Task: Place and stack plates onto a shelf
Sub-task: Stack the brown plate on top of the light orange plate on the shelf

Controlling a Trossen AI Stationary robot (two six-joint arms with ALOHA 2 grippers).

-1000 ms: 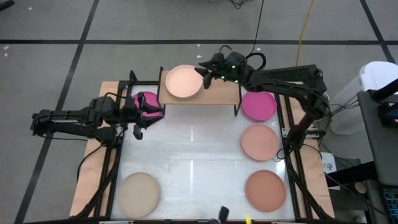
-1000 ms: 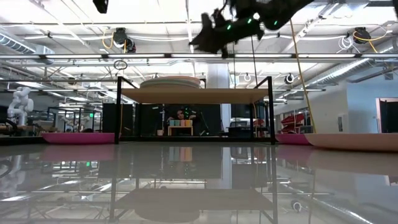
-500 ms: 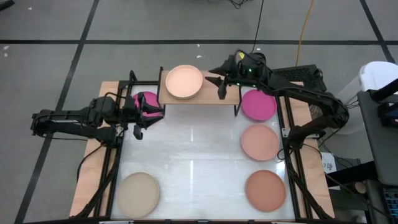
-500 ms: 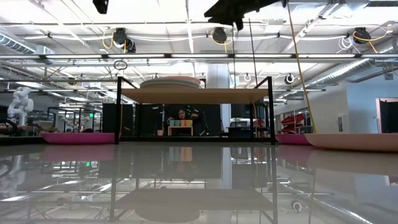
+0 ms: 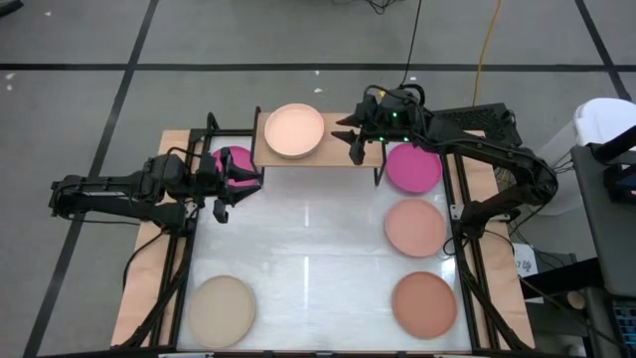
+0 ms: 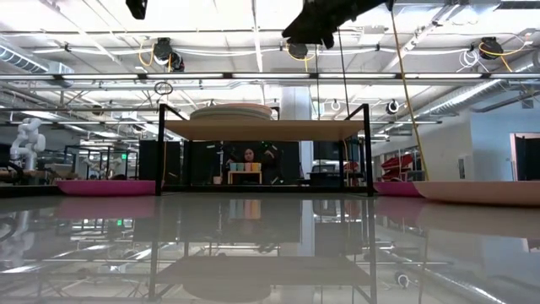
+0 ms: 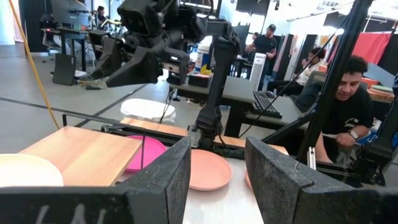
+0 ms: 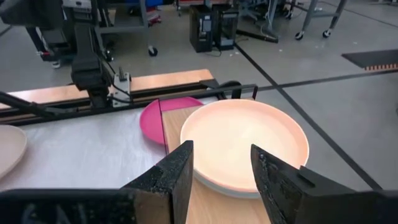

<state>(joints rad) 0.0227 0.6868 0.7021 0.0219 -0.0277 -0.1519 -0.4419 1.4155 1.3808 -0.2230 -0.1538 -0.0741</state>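
The shelf, a light wooden top on thin black legs, stands at the table's far edge. A stack of plates rests on its left half, the peach-orange one on top. My right gripper hangs open above the shelf's right half, to the right of the stack and touching nothing. My left gripper waits open and level at the table's left, above a magenta plate.
On the table's right side lie a magenta plate, a pale pink one and a reddish-brown one. A tan-beige plate lies near left. A person sits beyond the table.
My right gripper has drawn back from the peach plate's rim toward the table's right edge and risen, tipping nearer to level. The stack has stayed in place on the shelf.
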